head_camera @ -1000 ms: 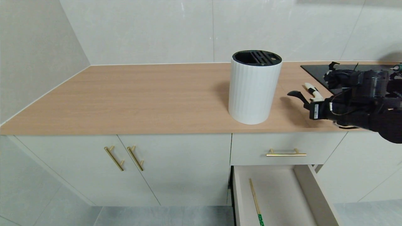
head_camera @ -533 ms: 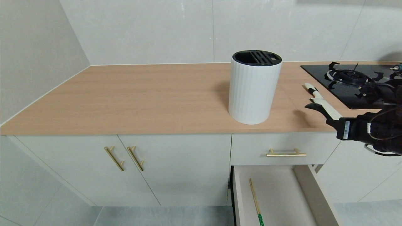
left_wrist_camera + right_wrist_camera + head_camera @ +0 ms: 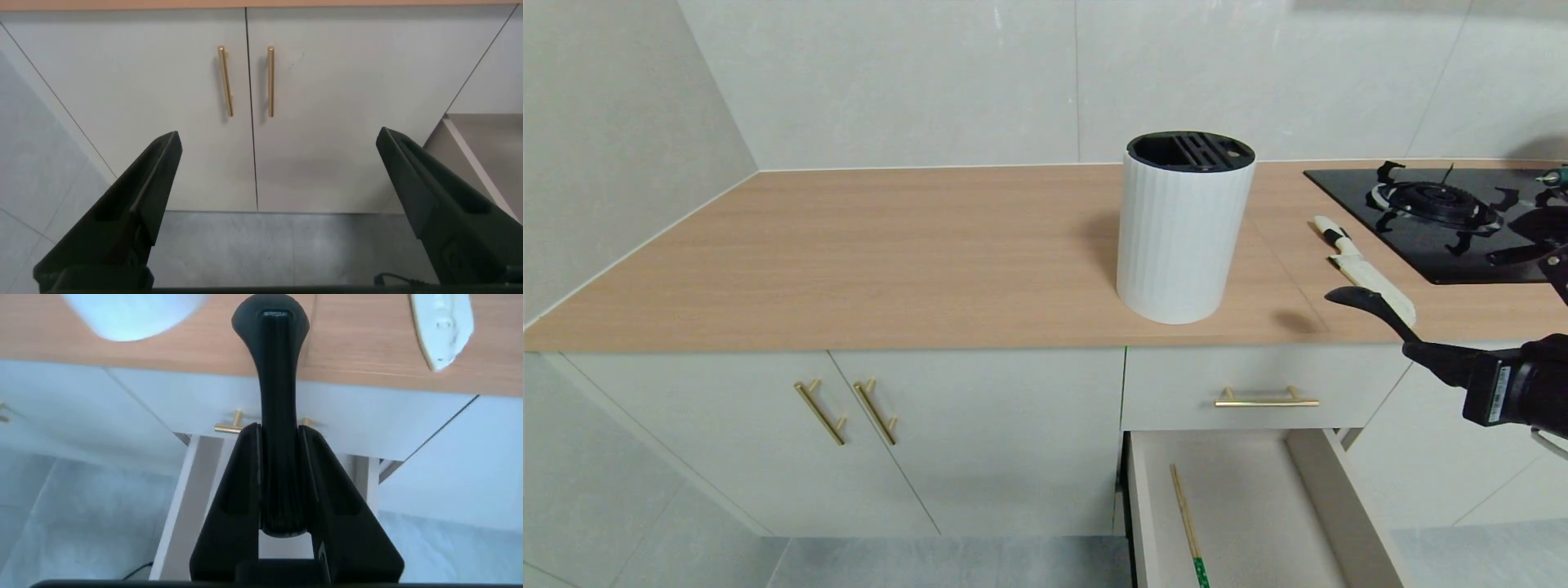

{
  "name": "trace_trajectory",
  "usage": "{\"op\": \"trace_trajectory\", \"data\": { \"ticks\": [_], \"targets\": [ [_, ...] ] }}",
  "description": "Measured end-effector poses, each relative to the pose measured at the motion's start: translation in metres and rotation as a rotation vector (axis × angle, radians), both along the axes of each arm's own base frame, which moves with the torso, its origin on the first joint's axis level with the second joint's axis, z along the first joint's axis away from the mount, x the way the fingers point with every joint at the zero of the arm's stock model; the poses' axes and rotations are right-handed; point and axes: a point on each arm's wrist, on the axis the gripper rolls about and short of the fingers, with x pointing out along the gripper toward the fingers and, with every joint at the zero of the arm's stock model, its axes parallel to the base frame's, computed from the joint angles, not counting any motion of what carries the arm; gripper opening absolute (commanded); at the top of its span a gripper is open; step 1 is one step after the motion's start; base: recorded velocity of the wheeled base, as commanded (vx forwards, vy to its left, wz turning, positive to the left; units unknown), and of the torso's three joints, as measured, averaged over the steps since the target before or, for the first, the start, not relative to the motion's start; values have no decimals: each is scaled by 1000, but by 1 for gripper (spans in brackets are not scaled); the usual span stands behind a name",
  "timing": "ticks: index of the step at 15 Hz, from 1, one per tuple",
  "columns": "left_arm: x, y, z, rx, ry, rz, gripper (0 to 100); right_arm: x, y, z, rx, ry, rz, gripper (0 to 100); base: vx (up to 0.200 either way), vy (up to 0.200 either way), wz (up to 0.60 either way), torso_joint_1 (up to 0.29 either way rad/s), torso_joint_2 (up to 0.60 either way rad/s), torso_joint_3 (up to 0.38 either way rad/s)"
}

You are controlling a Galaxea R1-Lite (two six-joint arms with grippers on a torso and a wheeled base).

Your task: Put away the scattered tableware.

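My right gripper [image 3: 1436,358] is shut on a black utensil [image 3: 1364,304] with a rounded end, held past the counter's front edge, above and to the right of the open drawer [image 3: 1307,474]. In the right wrist view the black utensil [image 3: 274,384] runs straight out between the fingers of my right gripper [image 3: 278,441]. A white knife [image 3: 1364,269] lies on the counter beside the stove; its tip [image 3: 441,327] shows from the wrist. A pair of chopsticks [image 3: 1188,523] lies in the drawer. My left gripper [image 3: 278,212] is open and low, facing the cabinet doors [image 3: 245,122].
A white ribbed holder [image 3: 1184,233] with a black slotted top stands on the wooden counter [image 3: 890,245]. A black gas stove [image 3: 1437,212] is at the right. The closed drawer above has a brass handle [image 3: 1266,400]. The counter's left half is bare.
My right gripper has carried the black utensil from above the counter near the knife out and to the right, off the front edge. Nothing else has moved.
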Motion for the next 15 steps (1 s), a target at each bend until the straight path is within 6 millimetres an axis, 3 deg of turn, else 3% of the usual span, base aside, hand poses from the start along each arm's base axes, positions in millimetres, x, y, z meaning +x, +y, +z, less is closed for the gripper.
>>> {"op": "trace_trajectory", "data": {
  "ticks": [6, 15],
  "targets": [
    [0, 0, 0, 0, -1, 0, 100, -16, 3, -17, -114, 12, 117, 0, 0, 0, 0, -13, 22, 12],
    [0, 0, 0, 0, 0, 0, 100, -15, 13, -48, -223, 115, 212, 0, 0, 0, 0, -202, 442, 239]
  ]
}}
